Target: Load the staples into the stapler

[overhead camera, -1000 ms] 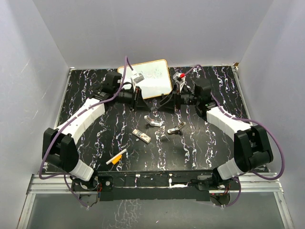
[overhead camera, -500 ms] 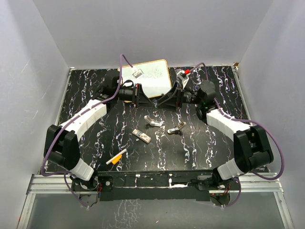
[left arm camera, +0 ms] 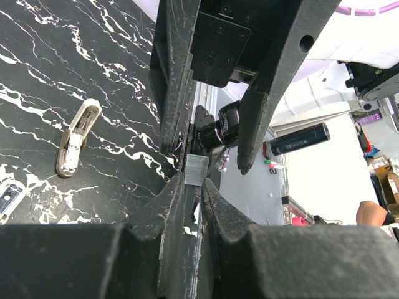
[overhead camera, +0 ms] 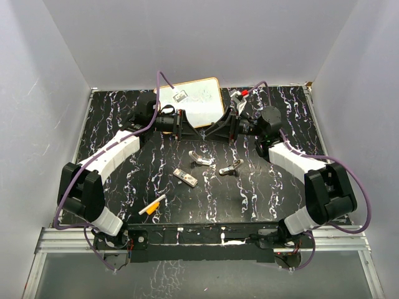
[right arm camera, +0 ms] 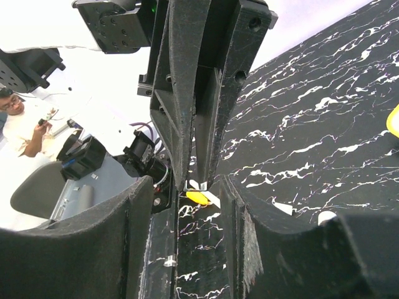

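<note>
My left gripper [overhead camera: 186,126] is shut on a short grey ribbed strip of staples [left arm camera: 195,169], which sticks out past its tips [left arm camera: 194,182]. My right gripper [overhead camera: 213,131] faces it tip to tip above the table's back middle. In the right wrist view its jaws [right arm camera: 187,185] stand apart, and the strip's U-shaped end [right arm camera: 198,184] shows between them. The white staples pack [overhead camera: 186,178] lies on the table. Two small stapler pieces [overhead camera: 201,159] [overhead camera: 229,168] lie beside it, and one shows in the left wrist view [left arm camera: 78,137].
A whiteboard [overhead camera: 201,103] lies at the back of the black marbled table [overhead camera: 268,187]. An orange-and-white marker pen [overhead camera: 153,205] lies at the front left. White walls stand on three sides.
The two grippers have risen and drawn closer tip to tip. The things on the table have not moved.
</note>
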Controlling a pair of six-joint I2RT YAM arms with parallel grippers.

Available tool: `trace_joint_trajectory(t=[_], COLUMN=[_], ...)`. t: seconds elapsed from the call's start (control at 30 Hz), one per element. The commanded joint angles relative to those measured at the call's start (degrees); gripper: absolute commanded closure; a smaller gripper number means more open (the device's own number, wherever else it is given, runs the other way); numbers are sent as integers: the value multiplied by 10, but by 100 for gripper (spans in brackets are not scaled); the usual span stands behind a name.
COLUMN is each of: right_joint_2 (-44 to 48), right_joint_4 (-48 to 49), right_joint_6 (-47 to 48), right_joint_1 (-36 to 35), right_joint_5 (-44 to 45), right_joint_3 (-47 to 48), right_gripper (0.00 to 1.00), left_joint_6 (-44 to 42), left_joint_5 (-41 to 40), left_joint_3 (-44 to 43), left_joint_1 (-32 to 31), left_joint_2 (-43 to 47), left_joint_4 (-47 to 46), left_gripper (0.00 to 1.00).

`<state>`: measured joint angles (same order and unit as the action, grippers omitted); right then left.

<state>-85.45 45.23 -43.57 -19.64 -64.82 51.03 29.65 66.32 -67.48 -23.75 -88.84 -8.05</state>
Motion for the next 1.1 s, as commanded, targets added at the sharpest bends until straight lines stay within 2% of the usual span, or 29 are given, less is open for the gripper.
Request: trace_joint_trajectory(t=[0.0,0.4,1.07], right_joint_2=[-5,-7,-8], right_joint_4=[27,18,17], right_joint_6=[-1,4,5], right_joint_1=[-5,-9,-9], right_joint_5=[9,12,20], right_joint_3=[3,4,-2], right_gripper=[52,64,74], left_joint_6=[1,0,-2], left_joint_5=[20,21,21], left_joint_3=[2,8,11], left_joint_1=[0,0,0], left_joint_2=[5,7,9], left_joint_4=[-18,-21,-23], left_gripper=[91,91,91])
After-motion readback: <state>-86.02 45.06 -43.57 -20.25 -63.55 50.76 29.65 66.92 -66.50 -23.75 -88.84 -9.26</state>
